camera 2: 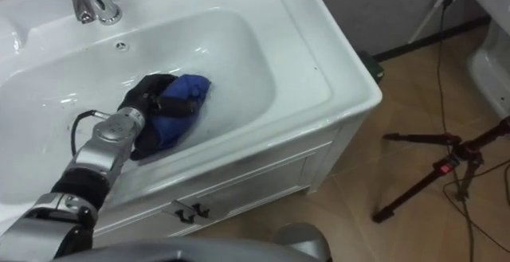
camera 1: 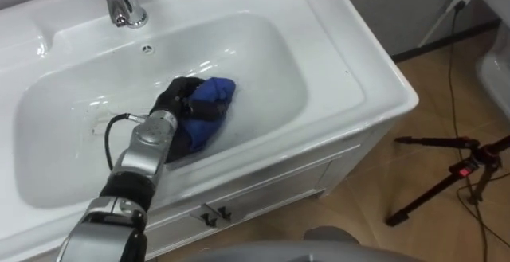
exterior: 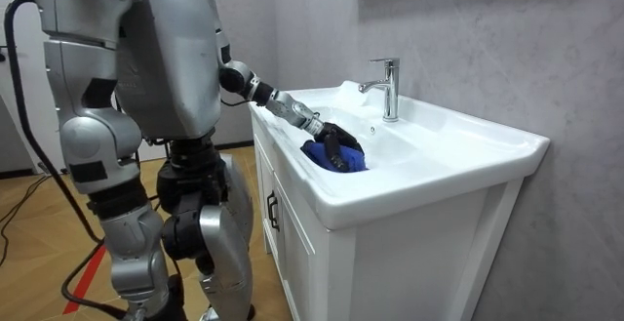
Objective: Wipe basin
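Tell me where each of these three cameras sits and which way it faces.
Left eye view: on the robot's head, looking down into the basin; its left arm enters from lower left, left hand gripping the blue cloth below the faucet.
Right eye view: same head, a little to one side, same downward look, same arm.
Room view: standing off in the room, looking across at the basin cabinet; the robot stands at it, left arm reaching in.
Shared: all three show the left hand, blue cloth and faucet.
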Motion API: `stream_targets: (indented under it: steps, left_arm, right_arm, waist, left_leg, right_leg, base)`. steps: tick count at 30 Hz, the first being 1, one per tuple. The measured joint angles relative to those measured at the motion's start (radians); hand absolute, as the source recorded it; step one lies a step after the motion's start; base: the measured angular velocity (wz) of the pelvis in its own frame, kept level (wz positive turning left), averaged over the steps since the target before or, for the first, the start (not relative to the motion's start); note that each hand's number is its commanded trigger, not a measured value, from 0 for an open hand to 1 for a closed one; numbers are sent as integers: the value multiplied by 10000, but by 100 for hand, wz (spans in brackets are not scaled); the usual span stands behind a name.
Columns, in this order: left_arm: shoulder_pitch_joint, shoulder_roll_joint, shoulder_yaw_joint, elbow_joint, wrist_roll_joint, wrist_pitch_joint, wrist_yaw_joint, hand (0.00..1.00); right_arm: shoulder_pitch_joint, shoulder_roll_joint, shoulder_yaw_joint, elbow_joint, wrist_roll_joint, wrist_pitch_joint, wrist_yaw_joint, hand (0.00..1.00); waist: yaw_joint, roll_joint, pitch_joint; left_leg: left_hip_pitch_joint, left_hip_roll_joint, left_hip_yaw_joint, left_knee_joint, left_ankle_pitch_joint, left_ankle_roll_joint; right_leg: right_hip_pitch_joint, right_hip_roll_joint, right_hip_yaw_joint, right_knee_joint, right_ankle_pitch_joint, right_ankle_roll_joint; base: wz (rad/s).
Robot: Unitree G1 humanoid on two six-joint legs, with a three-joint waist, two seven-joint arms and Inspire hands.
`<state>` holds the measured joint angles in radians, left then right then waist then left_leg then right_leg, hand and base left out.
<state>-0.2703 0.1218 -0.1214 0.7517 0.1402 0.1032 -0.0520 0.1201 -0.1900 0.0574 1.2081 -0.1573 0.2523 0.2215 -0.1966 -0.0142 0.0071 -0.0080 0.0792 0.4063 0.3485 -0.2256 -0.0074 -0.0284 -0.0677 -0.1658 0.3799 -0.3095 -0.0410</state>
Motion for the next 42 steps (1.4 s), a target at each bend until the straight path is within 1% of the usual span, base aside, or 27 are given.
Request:
stream_targets:
  steps: [3, 4, 7, 8, 11, 12, 13, 16, 18, 21, 23, 26, 28, 30, 32, 34, 35, 36, 38, 39, 40, 42]
  left_arm:
    - [-94, -88, -6, -18, -70, 4, -1, 100]
    - [-119, -124, -6, -18, -131, 5, -1, 100]
    - [-170, -209, -116, -252, -227, 25, 6, 100]
    - [-209, -227, -237, -388, -230, 10, 7, 100]
    - [-213, -233, -453, -645, -329, 15, 11, 100]
    - [-213, -233, -476, -664, -329, 11, 11, 100]
    - [-216, -226, -476, -716, -307, 15, 11, 100]
    - [-270, -227, -485, -751, -281, 15, 7, 100]
    - [-280, -225, -485, -751, -275, 15, 7, 100]
    - [-355, -225, -484, -714, 21, 15, 6, 100]
    - [-416, -227, -484, -713, 656, -26, 1, 100]
    - [-446, -220, -484, -710, 1144, -43, 8, 100]
    - [-447, -204, -483, -713, 1509, -127, 14, 100]
    - [-445, -162, -481, -688, 1894, -230, 24, 100]
    - [-482, -164, -482, -730, 2478, -250, 44, 100]
    - [-496, -135, -471, -726, 2869, -254, 67, 100]
    - [-522, -138, -468, -726, 3260, -254, 70, 100]
    - [-535, -141, -469, -722, 3427, -254, 74, 100]
    - [-597, -131, -476, -603, 4380, -255, 232, 100]
    - [-612, -123, -475, -549, 4634, -255, 297, 100]
    - [-658, -93, -474, -414, 5046, -251, 464, 100]
    - [-604, 37, -481, -386, 5498, -248, 647, 100]
  right_arm:
    - [-85, -1, 28, -6, 1, 0, 52, 0]
    - [-85, -1, 88, -8, 1, 0, 111, 0]
    - [-93, -11, 288, -9, 2, -1, 119, 0]
    - [-91, -18, 386, -6, -1, -3, 119, 0]
    - [-65, -41, 385, 33, -12, -5, 224, 0]
    - [-70, -47, 383, 41, -14, -7, 227, 0]
    - [-112, -68, 374, 46, -60, -28, 237, 0]
    - [-193, -120, 376, 131, -108, -120, 378, 0]
    - [-209, -131, 379, 136, -108, -118, 450, 0]
    - [-225, -135, 379, 221, -66, -124, 546, 0]
    - [-225, -136, 362, 348, -85, -124, 583, 0]
    - [-218, -138, 288, 370, -101, -113, 638, 0]
    - [-216, -155, 267, 367, -100, -113, 660, 0]
    - [-210, -196, 261, 335, -83, -113, 730, 0]
    - [-206, -262, 163, 318, -86, -113, 813, 0]
    - [-204, -308, 47, 318, -119, -113, 816, 0]
    - [-197, -338, -33, 320, -166, -113, 816, 0]
    - [-199, -358, -32, 319, -175, -113, 815, 0]
    - [-211, -416, -40, 310, -211, -115, 775, 0]
    - [-211, -423, -39, 305, -233, -117, 751, 0]
    - [-213, -425, -39, 297, -241, -118, 697, 0]
    - [-237, -428, -50, 267, -241, -116, 573, 0]
  waist:
    - [-36, 6, 5]
    - [-50, 7, 6]
    - [-214, 92, 15]
    - [-220, 123, 36]
    - [-245, 133, 30]
    - [-290, 132, 30]
    - [-420, 134, 32]
    - [-539, 133, 38]
    - [-567, 145, 51]
    - [-572, 146, 73]
    - [-572, 141, 84]
    - [-601, 148, 95]
    - [-619, 148, 103]
    - [-613, 148, 109]
    - [-639, 134, 138]
    - [-647, 140, 142]
    - [-646, 140, 141]
    - [-645, 140, 141]
    - [-648, 118, 153]
    - [-648, 115, 155]
    - [-649, 81, 177]
    - [-595, 62, 181]
  left_leg:
    - [-168, 82, 131, 282, -3, 4]
    - [-175, 129, 322, 333, -3, 5]
    - [-361, 156, 346, 378, -3, 5]
    - [-459, 170, 359, 422, -3, 4]
    - [-513, 191, 499, 453, -3, 5]
    - [-512, 191, 511, 453, -3, 5]
    - [-517, 193, 553, 453, -3, 5]
    - [-511, 216, 669, 457, -3, 5]
    - [-511, 238, 755, 463, -3, 5]
    - [-496, 280, 855, 478, -3, 5]
    - [-483, 309, 884, 493, -3, 5]
    - [-470, 317, 849, 496, -3, 5]
    - [-473, 316, 841, 492, -3, 5]
    - [-479, 317, 843, 489, -3, 4]
    - [-488, 315, 841, 529, -3, 4]
    - [-508, 336, 842, 614, -3, 4]
    - [-507, 342, 840, 653, -3, 4]
    - [-502, 342, 835, 660, -3, 4]
    - [-459, 342, 853, 670, -3, 4]
    - [-457, 348, 849, 677, -3, 4]
    - [-432, 349, 849, 682, -3, 4]
    - [-427, 364, 850, 683, -5, 2]
  right_leg:
    - [-75, 2, 37, -3, 4, 2]
    - [-80, 3, 42, -4, 7, -2]
    - [-212, 3, -26, 16, 8, -5]
    - [-316, -1, -27, 65, 11, -9]
    - [-456, -27, -18, 192, 10, -12]
    - [-453, -30, -10, 191, 10, -12]
    - [-453, -34, -20, 192, 9, -11]
    - [-460, -38, -10, 190, 9, -10]
    - [-465, -38, -17, 197, 9, -10]
    - [-464, -23, -20, 224, 9, -13]
    - [-462, -6, -15, 245, 6, -38]
    - [-473, 6, -14, 300, -12, -70]
    - [-521, -1, -2, 377, -32, -93]
    - [-569, -15, -2, 447, -54, -119]
    - [-612, -36, 3, 549, -103, -129]
    - [-611, -35, 14, 585, -124, -144]
    - [-606, -36, 22, 610, -134, -149]
    - [-607, -38, 27, 634, -136, -149]
    - [-617, -27, 103, 743, -162, -163]
    - [-623, -27, 105, 765, -171, -178]
    - [-644, -28, 138, 858, -209, -197]
    - [-762, 20, 284, 977, -246, -228]
  base:
    - [-2]
    - [0]
    - [7]
    - [3]
    - [-3]
    - [0]
    - [3]
    - [0]
    - [0]
    - [0]
    - [0]
    - [0]
    - [-2]
    - [-4]
    - [0]
    - [0]
    - [0]
    - [0]
    - [-4]
    - [-6]
    - [-8]
    - [-16]
